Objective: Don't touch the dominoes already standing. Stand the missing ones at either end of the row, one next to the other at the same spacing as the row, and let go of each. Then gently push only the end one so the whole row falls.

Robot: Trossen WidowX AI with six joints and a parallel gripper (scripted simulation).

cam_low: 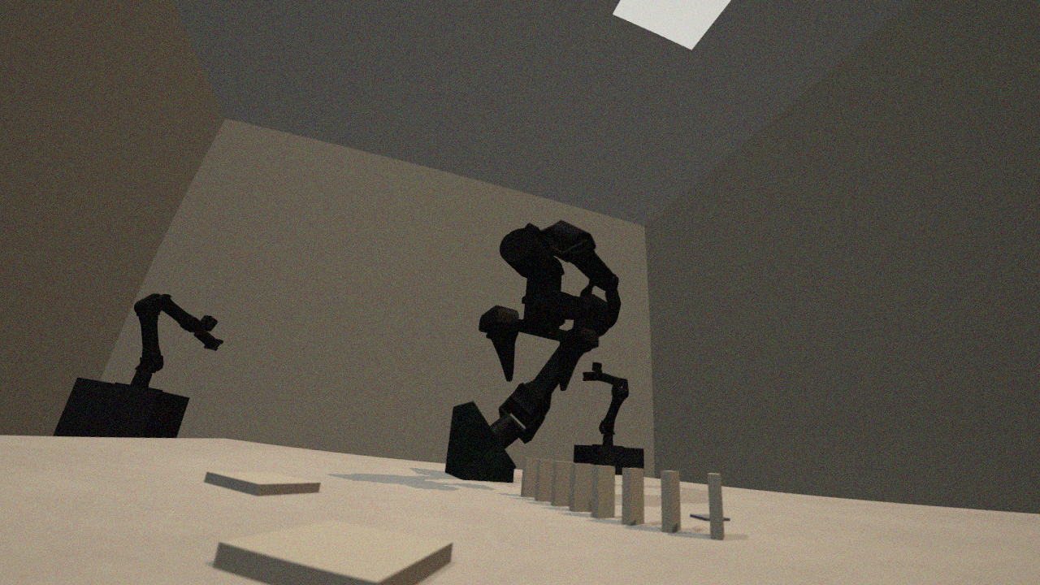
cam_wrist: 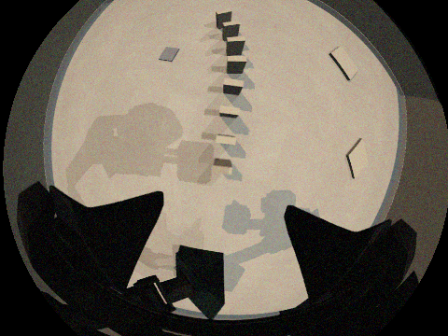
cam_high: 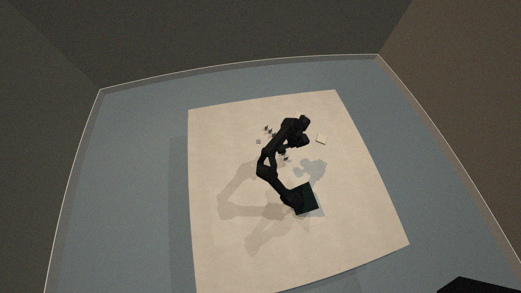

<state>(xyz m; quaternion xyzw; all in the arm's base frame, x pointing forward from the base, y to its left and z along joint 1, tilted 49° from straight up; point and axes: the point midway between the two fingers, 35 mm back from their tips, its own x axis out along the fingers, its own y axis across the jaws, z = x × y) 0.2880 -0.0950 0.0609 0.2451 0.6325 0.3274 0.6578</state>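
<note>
Several pale dominoes stand upright in one slightly curved row. The end domino nearest my base [cam_wrist: 223, 163] [cam_low: 528, 478] [cam_high: 285, 158] stands in line with the others, with a gap to its neighbour [cam_wrist: 226, 139]. The far end domino [cam_high: 266, 127] [cam_low: 716, 507] [cam_wrist: 224, 20] is upright too. My gripper [cam_wrist: 226, 207] [cam_low: 536, 383] is wide open and empty. It hangs clearly above the dominoes, near the base end, and touches none. My arm hides the middle of the row in the top view. No loose domino shows.
Two pale flat slabs lie on one side of the row: one slab [cam_high: 321, 138] [cam_low: 262, 483] [cam_wrist: 358, 159] nearer my base, another slab [cam_low: 334, 550] [cam_wrist: 344, 63] farther out. A small grey tile [cam_high: 258, 141] [cam_low: 708, 517] [cam_wrist: 169, 54] lies on the other side. Two other arms stand in the background.
</note>
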